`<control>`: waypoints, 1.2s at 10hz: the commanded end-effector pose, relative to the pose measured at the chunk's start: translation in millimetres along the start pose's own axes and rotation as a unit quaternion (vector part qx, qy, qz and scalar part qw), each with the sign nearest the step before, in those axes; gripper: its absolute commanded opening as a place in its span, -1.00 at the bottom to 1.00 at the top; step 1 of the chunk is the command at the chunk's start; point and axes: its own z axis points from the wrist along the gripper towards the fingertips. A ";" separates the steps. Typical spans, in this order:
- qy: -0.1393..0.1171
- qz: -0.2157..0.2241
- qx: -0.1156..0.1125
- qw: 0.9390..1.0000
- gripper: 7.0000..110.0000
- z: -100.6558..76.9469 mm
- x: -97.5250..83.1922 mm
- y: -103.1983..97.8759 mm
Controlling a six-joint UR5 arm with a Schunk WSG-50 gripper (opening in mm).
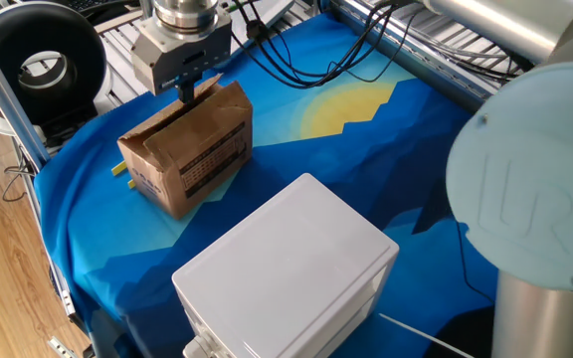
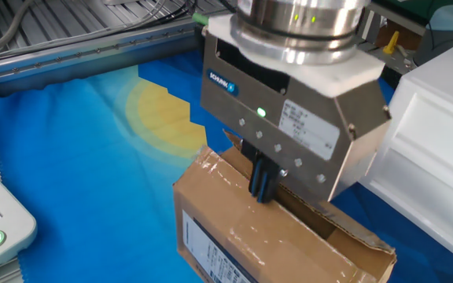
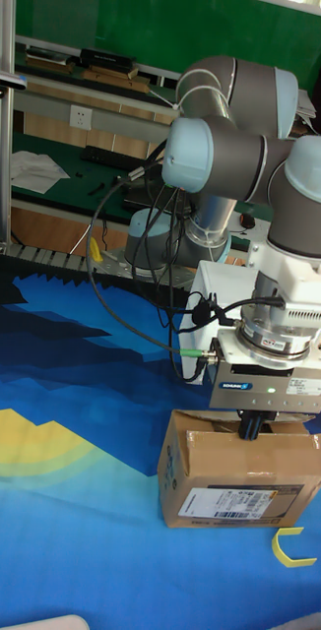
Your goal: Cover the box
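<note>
My gripper [image 2: 262, 189] hangs straight down over the box [image 1: 185, 147], its two dark fingers [image 2: 264, 179] drawn together with nothing between them, their tips at the box's open top. From the other fixed view the tips sit at the inner edge of a taped flap [image 2: 242, 211] that lies nearly flat, while a further flap [image 2: 236, 145] stands up behind my fingers. A green light shows on my gripper's grey body.

The box stands on the blue cloth [image 1: 366, 169] near the bench's far left corner as one fixed view has it, printed black text on its side and a white label [image 3: 241, 502] on the face toward the tall view. A small yellow curved piece [image 3: 291, 547] lies on the cloth just beside it. The white plastic box [image 1: 291, 268] sits well apart from it, toward the near edge. A yellow patch [image 1: 351, 107] in the cloth lies farther along the back.
</note>
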 end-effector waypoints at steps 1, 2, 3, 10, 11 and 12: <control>0.010 0.001 0.004 1.000 -1.00 9.0 1.4 -4.0; 0.011 0.001 0.005 1.000 -1.00 13.0 1.2 -4.7; 0.011 0.001 0.005 1.000 -1.00 17.7 0.1 -5.8; 0.025 -0.004 0.023 0.999 -1.00 46.5 3.2 -17.3; 0.025 -0.003 0.024 0.999 -1.00 47.5 3.2 -17.8; 0.025 -0.003 0.026 0.999 -1.00 47.9 3.2 -18.9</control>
